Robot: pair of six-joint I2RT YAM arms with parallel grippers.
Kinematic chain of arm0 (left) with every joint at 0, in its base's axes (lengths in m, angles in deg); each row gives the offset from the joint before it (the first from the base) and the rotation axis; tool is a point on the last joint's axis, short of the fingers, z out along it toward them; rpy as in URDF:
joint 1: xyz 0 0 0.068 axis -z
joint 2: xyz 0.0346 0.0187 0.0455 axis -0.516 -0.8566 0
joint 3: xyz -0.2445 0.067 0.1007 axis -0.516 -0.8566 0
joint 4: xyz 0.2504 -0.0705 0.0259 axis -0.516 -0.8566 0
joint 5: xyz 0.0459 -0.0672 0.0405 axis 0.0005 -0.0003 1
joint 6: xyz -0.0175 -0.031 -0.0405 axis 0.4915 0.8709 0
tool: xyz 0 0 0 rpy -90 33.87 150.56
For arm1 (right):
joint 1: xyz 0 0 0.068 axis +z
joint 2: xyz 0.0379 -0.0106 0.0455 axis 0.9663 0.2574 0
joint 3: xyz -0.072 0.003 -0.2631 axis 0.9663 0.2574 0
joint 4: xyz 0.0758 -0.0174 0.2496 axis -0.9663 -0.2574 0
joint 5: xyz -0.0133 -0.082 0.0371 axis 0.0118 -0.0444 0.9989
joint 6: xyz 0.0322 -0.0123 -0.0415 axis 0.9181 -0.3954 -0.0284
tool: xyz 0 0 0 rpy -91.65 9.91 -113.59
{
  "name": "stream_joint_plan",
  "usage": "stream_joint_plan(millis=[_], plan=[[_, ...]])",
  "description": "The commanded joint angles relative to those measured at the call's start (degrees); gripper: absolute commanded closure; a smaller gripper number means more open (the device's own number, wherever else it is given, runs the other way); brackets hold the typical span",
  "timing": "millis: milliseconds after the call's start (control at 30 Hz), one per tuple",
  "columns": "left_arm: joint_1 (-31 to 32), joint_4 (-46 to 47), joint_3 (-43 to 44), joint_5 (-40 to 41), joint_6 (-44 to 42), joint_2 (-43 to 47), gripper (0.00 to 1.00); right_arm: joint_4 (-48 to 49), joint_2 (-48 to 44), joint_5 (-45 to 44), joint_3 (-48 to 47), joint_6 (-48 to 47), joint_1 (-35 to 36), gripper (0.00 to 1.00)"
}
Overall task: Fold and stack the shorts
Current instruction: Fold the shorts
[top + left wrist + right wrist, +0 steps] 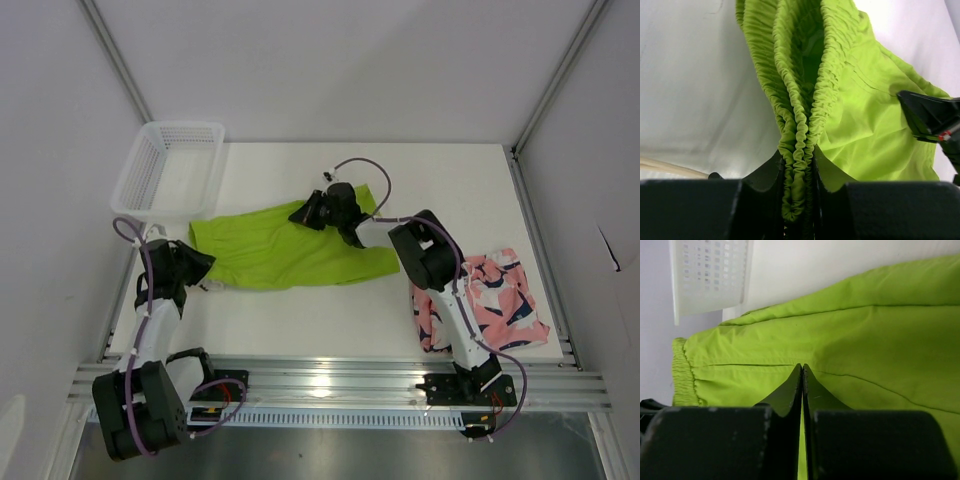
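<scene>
The green shorts [270,255] lie spread out flat in the middle of the table [300,330], with the waistband [795,115] toward the left side and the legs toward the right. The left gripper [798,150] is at the left end of the shorts. Its two fingers are closed narrowly on the gathered elastic waistband, and the bunched cloth stands pressed between them. The right gripper [802,367] is at the far edge of the shorts, near the middle of this edge. Its fingers are almost fully together, and nothing is pinched between them (the gap is a very narrow line in the right wrist view). So only the left gripper holds the green shorts, at the waistband.

The pink shorts [505,300], with a dark and white print, lie on the right side of the table, well apart from the green ones. They look loosely folded, and in the top view the right arm passes over their left part.

A white mesh basket [180,128] sits at the far left corner of the table, just beside the far left corner of the green shorts.
</scene>
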Motion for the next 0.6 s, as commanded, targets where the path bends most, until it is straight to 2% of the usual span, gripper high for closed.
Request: stream_joint_plan(millis=[0,333,567], plan=[[1.7,-2.0,4.1,0.4,1.7,2.4,0.99,2.2,1.8,-6.6,-2.1,0.0,2.7,1.00],[8.5,-9.2,13.6,3.2,0.6,4.6,0.96,-1.7,1.7,-16.0,0.4,1.2,5.3,1.00],[15.2,-15.7,21.7,9.2,-2.1,2.9,0.97,-3.5,-0.1,-15.5,-1.6,-0.9,6.0,1.00]])
